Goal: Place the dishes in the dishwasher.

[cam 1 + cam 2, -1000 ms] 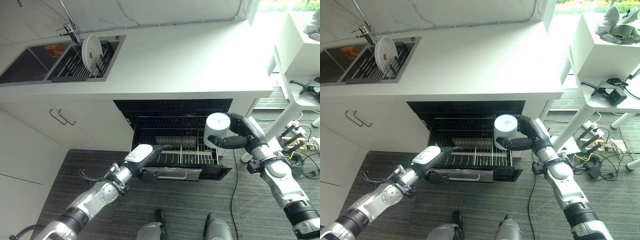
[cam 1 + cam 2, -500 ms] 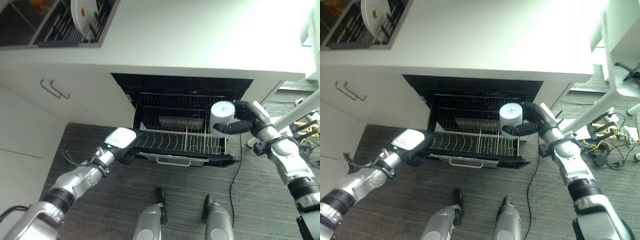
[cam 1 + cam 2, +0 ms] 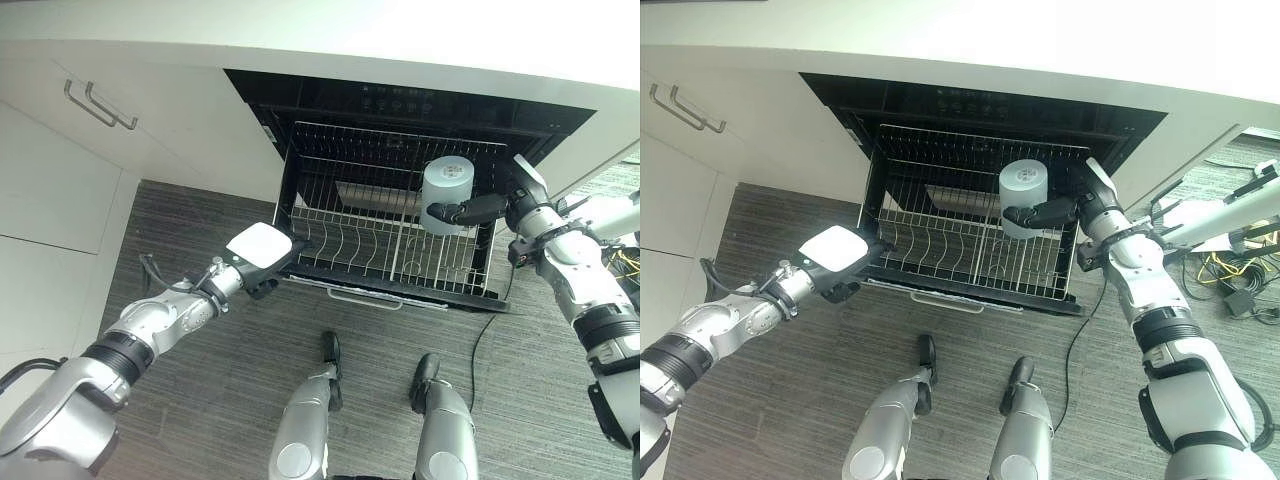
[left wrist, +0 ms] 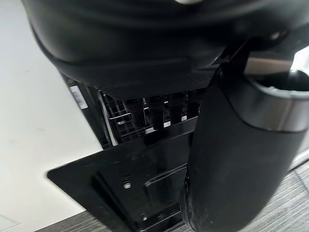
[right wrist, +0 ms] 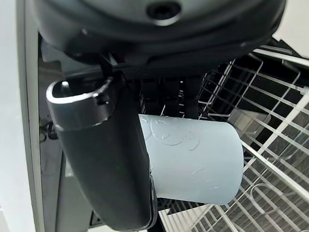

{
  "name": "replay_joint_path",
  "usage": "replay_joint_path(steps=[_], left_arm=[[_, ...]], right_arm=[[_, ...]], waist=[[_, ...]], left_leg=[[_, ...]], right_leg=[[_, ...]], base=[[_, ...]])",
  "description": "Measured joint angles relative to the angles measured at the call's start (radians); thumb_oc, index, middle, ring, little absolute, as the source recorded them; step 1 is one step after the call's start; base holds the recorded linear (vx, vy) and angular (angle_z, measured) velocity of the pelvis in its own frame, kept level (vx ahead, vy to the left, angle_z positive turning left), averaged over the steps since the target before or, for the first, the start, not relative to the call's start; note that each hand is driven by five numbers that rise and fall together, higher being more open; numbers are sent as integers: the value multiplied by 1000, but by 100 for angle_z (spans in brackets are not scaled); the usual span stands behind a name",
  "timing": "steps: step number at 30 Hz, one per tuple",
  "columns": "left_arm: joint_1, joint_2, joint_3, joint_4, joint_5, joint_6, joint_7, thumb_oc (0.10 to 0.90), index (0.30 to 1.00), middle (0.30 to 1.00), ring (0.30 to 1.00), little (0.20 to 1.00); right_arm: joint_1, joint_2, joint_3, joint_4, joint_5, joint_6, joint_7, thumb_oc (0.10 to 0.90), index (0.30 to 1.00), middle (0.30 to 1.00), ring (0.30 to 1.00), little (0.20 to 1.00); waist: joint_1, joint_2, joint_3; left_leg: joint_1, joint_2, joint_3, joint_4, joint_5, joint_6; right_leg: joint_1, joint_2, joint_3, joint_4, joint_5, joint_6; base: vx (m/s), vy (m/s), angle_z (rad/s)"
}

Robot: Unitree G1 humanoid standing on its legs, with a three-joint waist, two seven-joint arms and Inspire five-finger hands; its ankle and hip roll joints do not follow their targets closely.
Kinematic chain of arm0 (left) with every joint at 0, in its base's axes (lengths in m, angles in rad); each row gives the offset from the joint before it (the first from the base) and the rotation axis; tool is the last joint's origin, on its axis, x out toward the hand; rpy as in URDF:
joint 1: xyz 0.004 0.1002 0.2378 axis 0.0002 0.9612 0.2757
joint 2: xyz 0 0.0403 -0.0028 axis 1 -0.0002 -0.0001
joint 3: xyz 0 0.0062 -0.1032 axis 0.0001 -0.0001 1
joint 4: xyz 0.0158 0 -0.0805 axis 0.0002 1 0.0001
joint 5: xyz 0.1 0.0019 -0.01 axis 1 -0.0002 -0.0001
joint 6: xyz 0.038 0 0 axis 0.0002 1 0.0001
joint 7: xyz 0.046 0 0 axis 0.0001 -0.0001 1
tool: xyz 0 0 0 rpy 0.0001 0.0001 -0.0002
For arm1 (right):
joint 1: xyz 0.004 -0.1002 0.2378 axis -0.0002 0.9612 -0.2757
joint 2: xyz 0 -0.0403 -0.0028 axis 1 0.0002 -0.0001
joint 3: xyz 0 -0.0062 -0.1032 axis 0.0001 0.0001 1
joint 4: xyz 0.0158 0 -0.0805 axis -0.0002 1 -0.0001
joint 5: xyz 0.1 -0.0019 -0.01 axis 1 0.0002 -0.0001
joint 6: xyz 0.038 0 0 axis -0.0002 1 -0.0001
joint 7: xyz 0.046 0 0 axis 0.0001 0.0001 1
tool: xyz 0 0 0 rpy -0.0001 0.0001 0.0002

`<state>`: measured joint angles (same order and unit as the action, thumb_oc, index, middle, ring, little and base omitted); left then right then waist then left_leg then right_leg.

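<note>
Right hand (image 3: pixel 482 208) holds pale cup (image 3: pixel 446 195) upside down over right part of pulled-out wire rack (image 3: pixel 350 240) of dishwasher (image 3: pixel 980 105). Right wrist view: thumb and fingers curl round cup wall, rack wires beyond. Left hand (image 3: pixel 262 262) at rack's near left corner, above lowered door (image 4: pixel 135 179). Head views hide its fingers under white back cover; left wrist view shows them open at rack's front edge, thumb apart. Cabinet handle (image 3: pixel 97 104) far left.

One pale cup (image 3: pixel 446 194) at right of frame, over one wire rack (image 3: pixel 370 230). One open dishwasher (image 3: pixel 400 110); two cabinet handles (image 3: pixel 98 104) upper left.
</note>
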<state>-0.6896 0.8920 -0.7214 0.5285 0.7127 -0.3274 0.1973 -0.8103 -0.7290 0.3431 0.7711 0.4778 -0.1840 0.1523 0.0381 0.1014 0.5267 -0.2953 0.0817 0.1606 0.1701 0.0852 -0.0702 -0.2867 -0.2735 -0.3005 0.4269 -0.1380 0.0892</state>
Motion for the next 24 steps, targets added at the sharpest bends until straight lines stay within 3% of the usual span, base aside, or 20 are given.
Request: replay_joint_path(steps=[7, 11, 19, 24], left_arm=[[-1, 3, 0, -95, -2, 0, -69, 800, 900, 900, 900, 900], [18, 2, 1, -124, -2, 1, -98, 800, 900, 900, 900, 900], [72, -1, 2, -128, -3, 25, -96, 800, 900, 900, 900, 900], [107, -9, 3, -146, -3, 44, -77, 800, 900, 900, 900, 900]], right_arm=[[-15, 65, -5, 25, 16, 10, -22, 400, 300, 300, 300, 300], [16, 128, -38, 36, 15, 22, -56, 400, 300, 300, 300, 300], [63, 195, -104, 72, 34, 31, -83, 400, 300, 300, 300, 300], [69, 218, -97, 66, -68, 9, -120, 400, 300, 300, 300, 300]], waist=[[-8, 11, 3], [-13, 39, 3], [-37, 44, 0], [-63, 51, -4]], left_leg=[[1, -16, 3, 0, 9, 13], [2, -24, 13, -1, 12, 17], [36, -40, 41, -19, 16, 24], [37, -49, 42, -20, 18, 27]], right_leg=[[-13, -20, 5, 29, -6, 8], [-23, -30, 17, 38, -5, 11], [-20, -46, 45, 45, -2, 22], [-24, -58, 47, 49, -6, 30]], base=[[13, 61, 2], [41, 111, -3], [24, 100, -7], [23, 72, 2]])
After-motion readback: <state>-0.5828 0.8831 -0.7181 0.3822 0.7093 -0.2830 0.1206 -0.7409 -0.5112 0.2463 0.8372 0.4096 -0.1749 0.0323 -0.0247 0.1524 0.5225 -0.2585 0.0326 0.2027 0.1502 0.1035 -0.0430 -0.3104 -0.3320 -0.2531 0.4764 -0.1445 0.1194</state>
